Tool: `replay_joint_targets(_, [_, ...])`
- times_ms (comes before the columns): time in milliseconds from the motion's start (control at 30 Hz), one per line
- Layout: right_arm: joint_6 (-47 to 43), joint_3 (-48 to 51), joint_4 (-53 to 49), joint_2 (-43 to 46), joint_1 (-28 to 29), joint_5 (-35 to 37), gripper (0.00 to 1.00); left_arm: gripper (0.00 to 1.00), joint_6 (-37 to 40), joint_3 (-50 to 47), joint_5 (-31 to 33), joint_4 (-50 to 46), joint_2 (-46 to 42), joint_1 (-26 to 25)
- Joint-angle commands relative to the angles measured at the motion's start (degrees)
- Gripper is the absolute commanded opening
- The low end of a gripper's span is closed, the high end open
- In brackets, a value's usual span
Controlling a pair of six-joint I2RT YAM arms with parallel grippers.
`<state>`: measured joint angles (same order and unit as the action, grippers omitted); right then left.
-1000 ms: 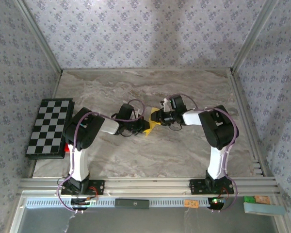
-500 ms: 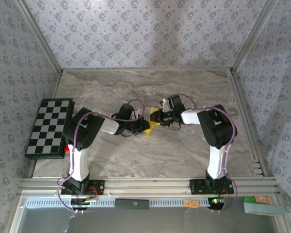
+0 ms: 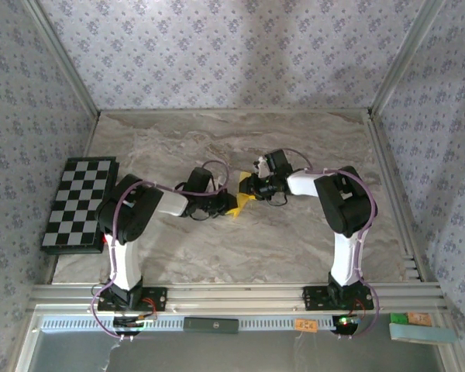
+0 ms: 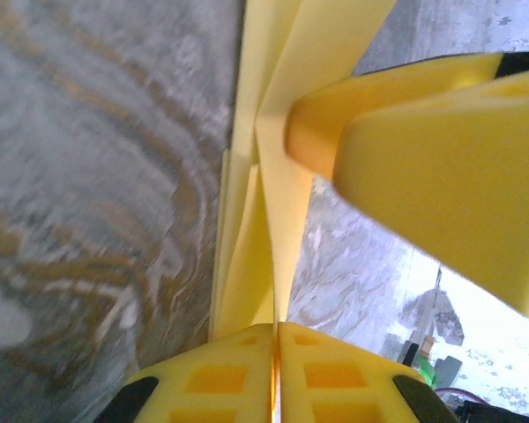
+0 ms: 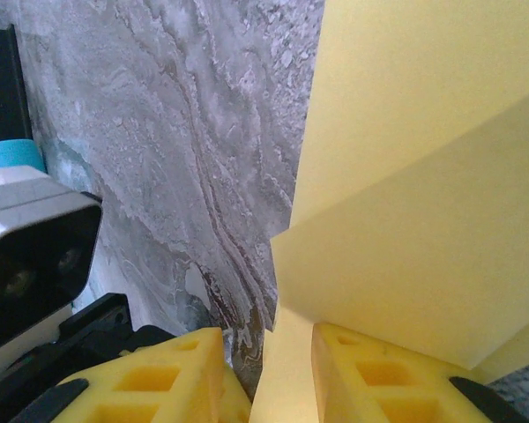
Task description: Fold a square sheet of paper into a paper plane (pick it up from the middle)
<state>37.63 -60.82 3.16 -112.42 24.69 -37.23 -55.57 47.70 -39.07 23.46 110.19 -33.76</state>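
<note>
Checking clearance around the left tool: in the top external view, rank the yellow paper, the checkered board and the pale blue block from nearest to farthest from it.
1. Yellow paper: pinched in the left tool, mid-table.
2. Checkered board: at the table's left edge.
3. Pale blue block: off the table, near right corner.

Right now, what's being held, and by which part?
The left gripper pinches the folded yellow paper at its edge; the right gripper straddles another flap, grip unclear.

We see a grey marbled tabletop (image 3: 294, 232); a black-and-white checkered board (image 3: 79, 201) lies flat at its left edge.
</note>
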Motion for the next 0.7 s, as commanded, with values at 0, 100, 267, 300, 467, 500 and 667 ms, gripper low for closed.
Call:
replay_joint_targets(0, [-1.1,-0.9,-4.3,-2.1,0.0,3.6,0.33,0.1,1.9,-1.4,0.7,-6.8,-1.8,-0.3])
replay_joint_targets(100, [-1.2,-1.1,-4.6,-2.3,0.0,3.7,0.33,0.1,2.7,-0.7,0.7,-8.8,-1.9,-0.9])
replay_joint_targets(267, [-1.1,-1.7,-5.6,-2.7,0.1,3.9,0.32,0.08,4.7,0.7,2.9,-13.8,-2.2,-1.1])
replay_joint_targets(300, [-1.1,-1.8,-5.9,-2.8,0.2,4.1,0.32,0.08,5.1,1.0,3.4,-14.8,-2.6,-1.0])
replay_joint_targets(467, [-1.1,-3.2,-9.5,-3.3,0.2,5.3,0.28,0.11,7.2,2.7,6.1,-18.5,-8.0,-1.1])
replay_joint_targets(500, [-1.1,-3.4,-10.2,-3.4,0.3,5.6,0.28,0.11,7.6,2.9,6.8,-19.1,-9.1,-1.1])
replay_joint_targets(667, [-0.8,-5.2,-13.4,-4.2,0.5,6.9,0.24,0.14,9.3,3.8,9.1,-18.8,-12.3,-2.6])
